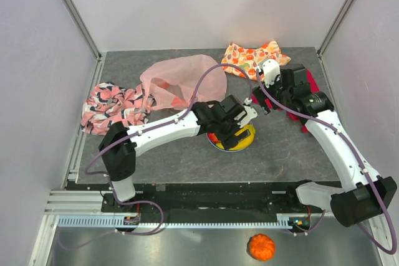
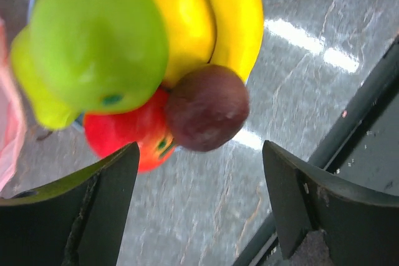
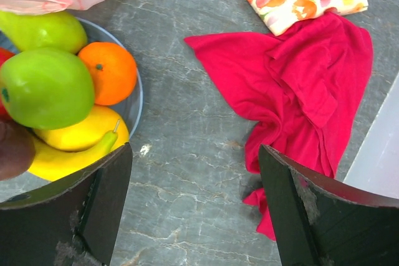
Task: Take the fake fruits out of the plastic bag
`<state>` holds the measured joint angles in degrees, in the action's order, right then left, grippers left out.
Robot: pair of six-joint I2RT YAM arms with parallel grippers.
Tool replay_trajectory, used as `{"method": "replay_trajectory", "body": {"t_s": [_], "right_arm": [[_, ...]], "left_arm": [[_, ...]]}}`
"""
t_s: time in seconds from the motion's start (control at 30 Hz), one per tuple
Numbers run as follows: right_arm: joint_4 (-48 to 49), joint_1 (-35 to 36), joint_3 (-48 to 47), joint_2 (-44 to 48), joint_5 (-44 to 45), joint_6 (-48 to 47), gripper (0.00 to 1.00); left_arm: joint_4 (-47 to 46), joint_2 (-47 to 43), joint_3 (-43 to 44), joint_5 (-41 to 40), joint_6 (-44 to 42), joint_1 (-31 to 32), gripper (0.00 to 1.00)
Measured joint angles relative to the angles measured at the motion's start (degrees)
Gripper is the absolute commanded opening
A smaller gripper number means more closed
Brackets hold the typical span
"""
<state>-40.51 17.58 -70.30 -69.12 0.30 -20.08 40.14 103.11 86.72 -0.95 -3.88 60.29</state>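
The left gripper (image 2: 199, 154) hangs released and empty over the dark purple fruit (image 2: 207, 108), perched at the edge of the heaped fake fruits (image 2: 100, 42); one brush could roll it off the plate (image 3: 139, 95).

fake fruits (image 2: 100, 42) just before left claw (image 2: 199, 147)

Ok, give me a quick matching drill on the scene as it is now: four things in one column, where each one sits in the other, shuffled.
Things:
1. dark purple fruit
2. orange
3. red cloth
4. plastic bag

Places:
A. crumpled on the table, right of the plate
B. at the back, beside the pink-and-black cloth
C. on the plate, next to the green apple
D. next to the red apple

Pairs: 1-D, 2-C, 3-A, 4-B
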Motion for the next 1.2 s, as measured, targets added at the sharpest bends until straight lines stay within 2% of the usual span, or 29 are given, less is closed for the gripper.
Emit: {"method": "replay_trajectory", "body": {"t_s": [0.2,0.37,0.43,0.53,0.63,0.73,0.87,1.2], "right_arm": [[-0.74,0.24,0.00,0.28,-1.22,0.00,0.89],[-2.10,0.24,-0.83,0.07,-5.16,-1.07,0.86],[-3.08,0.66,-0.76,0.44,-8.50,-2.75,0.84],[-5.07,3.48,0.92,2.32,-13.68,-5.20,0.83],[-7.10,10.12,1.51,2.82,-18.93,-5.35,0.83],[-6.64,20.02,1.57,0.11,-22.60,-5.22,0.83],[-5.38,27.96,1.57,-6.84,-25.81,-5.35,0.83],[-2.54,44.65,-3.39,-26.03,-25.90,-9.81,0.88]], "left_arm": [[4.28,-5.29,0.00,-0.17,-0.04,-0.85,0.87],[4.33,-9.70,-0.61,-0.09,-0.37,-2.10,0.87],[4.28,-11.98,-1.68,0.28,-0.26,-4.44,0.87],[4.26,-15.63,-3.08,2.36,0.09,-12.87,0.87],[3.74,-17.27,-3.13,3.85,0.26,-23.85,0.87],[3.52,-17.46,-3.13,4.76,0.26,-30.51,0.87],[3.17,-19.08,-3.50,6.43,0.24,-33.42,0.89],[2.10,-30.08,-4.50,9.29,0.37,-42.16,0.92]]}}
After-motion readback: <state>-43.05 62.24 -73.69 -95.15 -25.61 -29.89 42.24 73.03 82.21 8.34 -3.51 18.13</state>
